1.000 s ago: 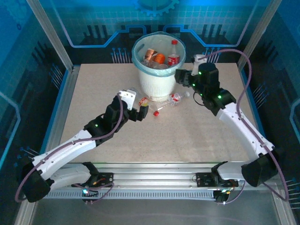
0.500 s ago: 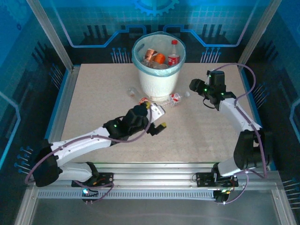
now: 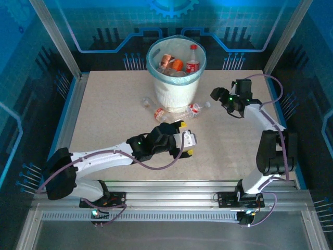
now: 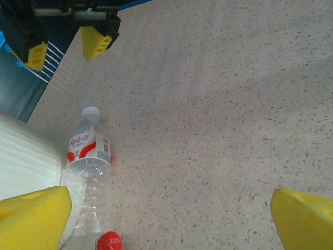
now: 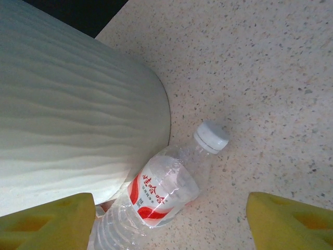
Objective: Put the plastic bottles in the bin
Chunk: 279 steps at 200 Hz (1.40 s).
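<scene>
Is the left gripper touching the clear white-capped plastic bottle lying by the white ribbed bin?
Apart. In the top external view the open left gripper has bare tabletop between it and the clear white-capped plastic bottle.

Robotics lab test cell. Evidence: aluminium frame post (image 3: 54,36), blue circuit-pattern wall panel (image 3: 104,21), speckled tabletop (image 3: 114,104), and left arm (image 3: 99,156) and right arm (image 3: 265,117) bolted to an aluminium rail (image 3: 171,188).

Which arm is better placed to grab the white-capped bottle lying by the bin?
Right. The right claw, open, frames the white-capped bottle beside the bin up close; the left claw, also open, sits farther back.
</scene>
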Tool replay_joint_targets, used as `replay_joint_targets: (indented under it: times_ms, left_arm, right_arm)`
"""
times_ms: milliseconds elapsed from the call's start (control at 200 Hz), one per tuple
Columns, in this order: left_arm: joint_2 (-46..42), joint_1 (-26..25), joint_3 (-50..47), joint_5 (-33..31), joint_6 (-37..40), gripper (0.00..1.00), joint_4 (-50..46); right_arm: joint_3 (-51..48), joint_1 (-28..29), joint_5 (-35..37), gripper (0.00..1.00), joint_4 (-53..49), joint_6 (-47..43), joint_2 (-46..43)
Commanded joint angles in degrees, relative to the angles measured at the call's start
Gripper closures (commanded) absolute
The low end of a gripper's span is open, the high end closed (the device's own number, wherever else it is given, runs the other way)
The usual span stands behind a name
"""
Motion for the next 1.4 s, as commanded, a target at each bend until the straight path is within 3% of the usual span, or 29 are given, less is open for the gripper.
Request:
replay_joint_targets:
  times_ms: [0,560,980,1391]
  left_arm:
    - [0.9,-0.4,2.8,2.5,2.4,0.01,3.0]
    - [2.1,-0.8,6.8,1.4,3.8,0.01,-1.8]
    - [2.3,-1.7,7.7,1.3,3.8,0.01,-3.4]
    - [1.5,-1.9,6.7,0.9,4.0,0.01,-5.2]
  right_arm:
    - [2.3,-1.0,-4.2,0.23,0.0,2.3,2.3]
    - [4.3,-3.8,-6.8,0.26,4.8,7.1,13.2]
    - [4.3,-3.6,-11.2,0.29,12.0,14.9,19.3]
    - [3.1,-2.0,-10.1,0.34,16.8,19.7,21.7]
